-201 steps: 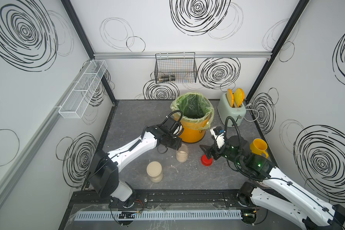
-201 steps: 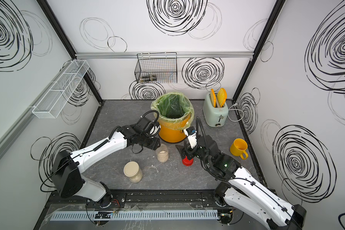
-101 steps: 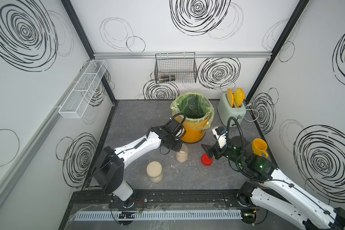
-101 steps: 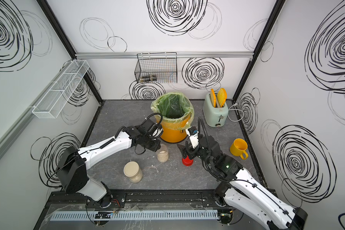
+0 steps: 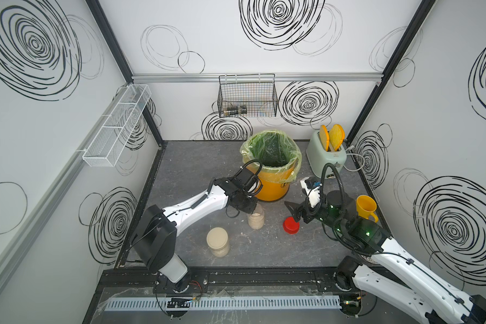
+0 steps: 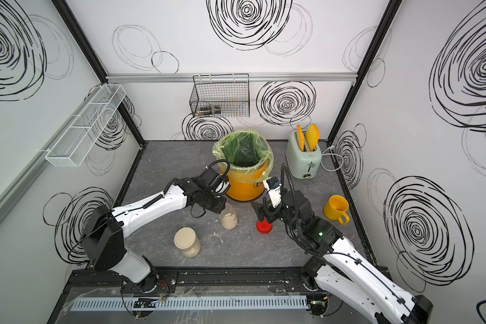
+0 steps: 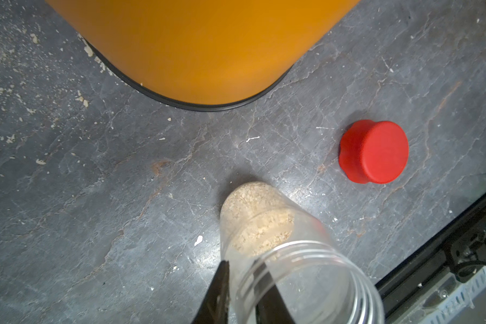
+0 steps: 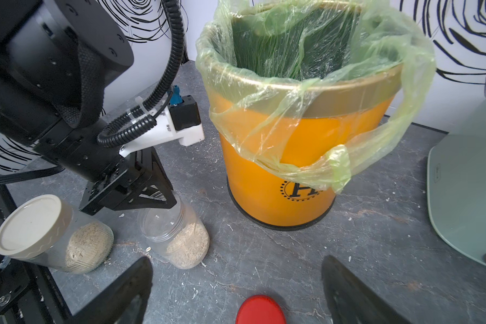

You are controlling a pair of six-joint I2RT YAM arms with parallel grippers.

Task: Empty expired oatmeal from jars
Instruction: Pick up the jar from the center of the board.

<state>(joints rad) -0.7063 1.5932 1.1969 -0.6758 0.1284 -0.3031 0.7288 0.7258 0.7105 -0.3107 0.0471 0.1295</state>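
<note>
**Left gripper** (image 7: 242, 270): closed on the threaded rim wall of the slim clear cylindrical jar (image 7: 264, 224). One black finger (image 7: 216, 291) is outside the wall and its partner is inside the open mouth. The jar stands with its base on the dark grey stone-patterned tabletop (image 5: 197, 168), near the middle of the scene. Pale beige flaky oatmeal (image 8: 190, 246) fills its lower part.

**Right gripper** (image 8: 236, 262): jaws spread wide, holding nothing. It hangs over a round red screw cap (image 5: 291, 225) that lies on the tabletop to the right of the slim jar and apart from it. In the right wrist view the cap sits low between the two fingers, clear of both.

**Around the slim jar:**
- **Far side:** just beyond it stands an orange-yellow round bin (image 5: 272, 186), with a translucent green plastic liner (image 5: 271, 151) folded over its rim.
- **Near left:** a wider clear jar (image 5: 219, 251) stands without touching the slim one. It is closed by a flat beige round lid (image 5: 216, 238) and also holds oatmeal in its lower part.
- **Tabletop:** loose flakes (image 7: 82, 101) are scattered around both jars and the foot of the bin.

**Periphery:**
- **Far right:** a mint-green toaster (image 5: 326, 162) holds two yellow-orange slices (image 5: 331, 137).
- **Right side:** a yellow handled mug (image 5: 366, 206) stands beside the right arm.
- **Far wall:** a black wire basket (image 5: 247, 98) hangs there.
- **Left wall:** a white mesh shelf (image 5: 115, 126) is mounted there.
</note>
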